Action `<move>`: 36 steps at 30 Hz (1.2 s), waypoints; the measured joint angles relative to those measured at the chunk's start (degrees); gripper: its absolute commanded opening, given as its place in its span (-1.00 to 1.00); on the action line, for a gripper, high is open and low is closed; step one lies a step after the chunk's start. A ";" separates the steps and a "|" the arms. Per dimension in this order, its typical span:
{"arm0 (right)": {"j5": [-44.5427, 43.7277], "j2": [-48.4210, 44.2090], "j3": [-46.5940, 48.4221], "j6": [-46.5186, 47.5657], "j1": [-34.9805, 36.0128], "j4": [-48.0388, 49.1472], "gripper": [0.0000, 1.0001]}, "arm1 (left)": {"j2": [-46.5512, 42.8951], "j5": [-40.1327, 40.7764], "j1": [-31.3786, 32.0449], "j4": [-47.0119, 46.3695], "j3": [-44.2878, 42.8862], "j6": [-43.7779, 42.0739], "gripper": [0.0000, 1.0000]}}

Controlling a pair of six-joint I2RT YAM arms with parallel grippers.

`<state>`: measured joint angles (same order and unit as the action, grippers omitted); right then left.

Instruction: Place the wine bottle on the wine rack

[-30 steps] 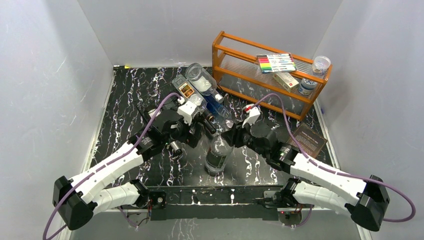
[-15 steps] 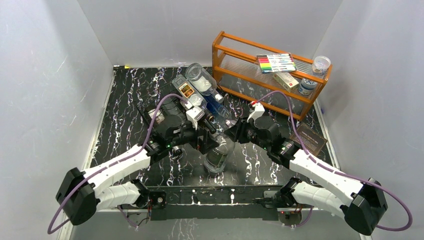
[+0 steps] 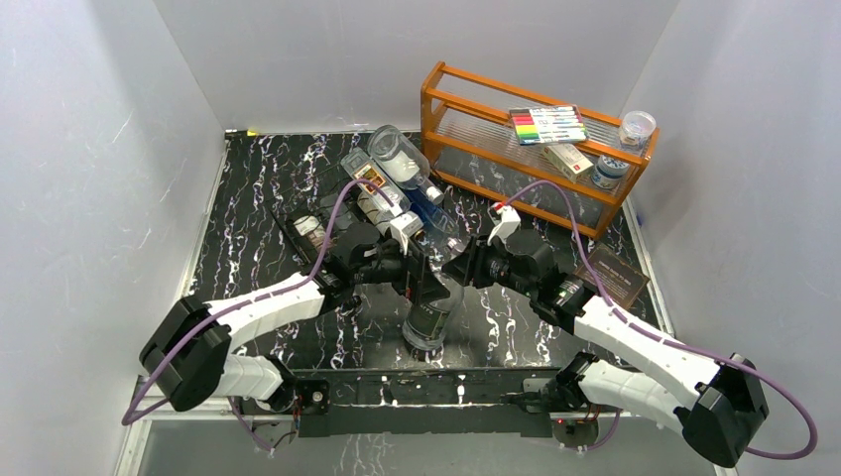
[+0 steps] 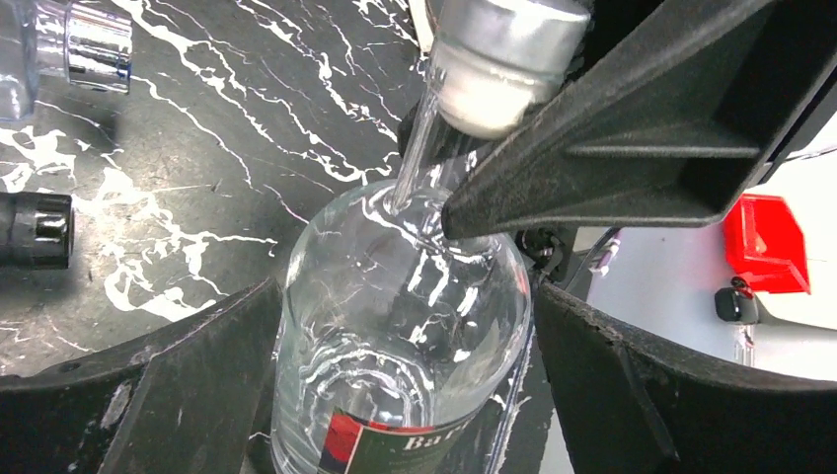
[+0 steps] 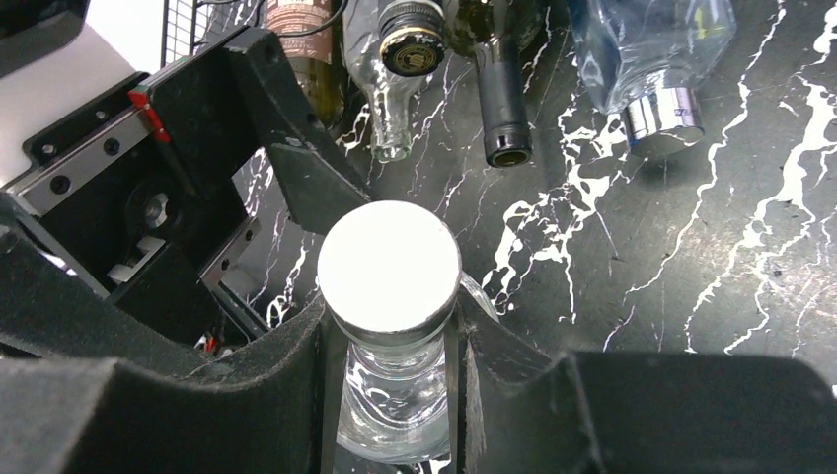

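While the right gripper (image 5: pixel 392 380) clamps the neck of the wine bottle (image 3: pixel 428 315), the left gripper (image 4: pixel 405 365) flanks its body. Its jaws stand wide apart.

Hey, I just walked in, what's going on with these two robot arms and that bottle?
The right hand is shut on the neck of a clear wine bottle, holding it roughly upright. The left hand is open, its fingers on either side of the bottle's body, not gripping. The bottle isn't on the black wire wine rack yet; other bottles lie there already.
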<state>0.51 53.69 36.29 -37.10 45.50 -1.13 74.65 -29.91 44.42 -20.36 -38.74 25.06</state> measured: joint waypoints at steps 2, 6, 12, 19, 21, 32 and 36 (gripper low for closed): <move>0.87 0.00 -0.09 0.02 0.00 -0.02 -1.00 | 0.59 -0.98 -0.17 -0.79 0.02 1.20 0.96; 1.75 -0.02 -0.20 0.00 0.00 0.04 -1.00 | 2.05 -2.05 -0.15 -1.92 0.04 2.69 0.96; 1.79 -0.20 -0.48 -0.13 -0.11 0.35 -1.00 | 4.07 -2.01 0.87 -4.94 0.35 2.43 0.97; 1.66 -0.96 -0.52 0.35 0.02 -0.33 -1.00 | 3.52 -4.04 1.57 -6.08 1.51 -3.89 0.97; 2.32 -1.20 -0.52 0.79 0.11 -0.50 -1.00 | 3.48 -5.75 1.57 -3.10 0.37 -7.76 0.96; 4.04 -2.86 -0.52 1.86 -0.02 -2.49 -0.07 | 2.91 -5.22 2.80 0.81 -1.27 -11.91 0.06; 5.66 -3.78 0.39 1.77 0.15 -4.00 0.28 | 1.99 -4.81 3.43 4.28 -2.40 -16.70 -0.04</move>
<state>6.17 49.91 36.69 -35.33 45.65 -5.13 76.64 -34.72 47.86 -16.08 -41.15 8.36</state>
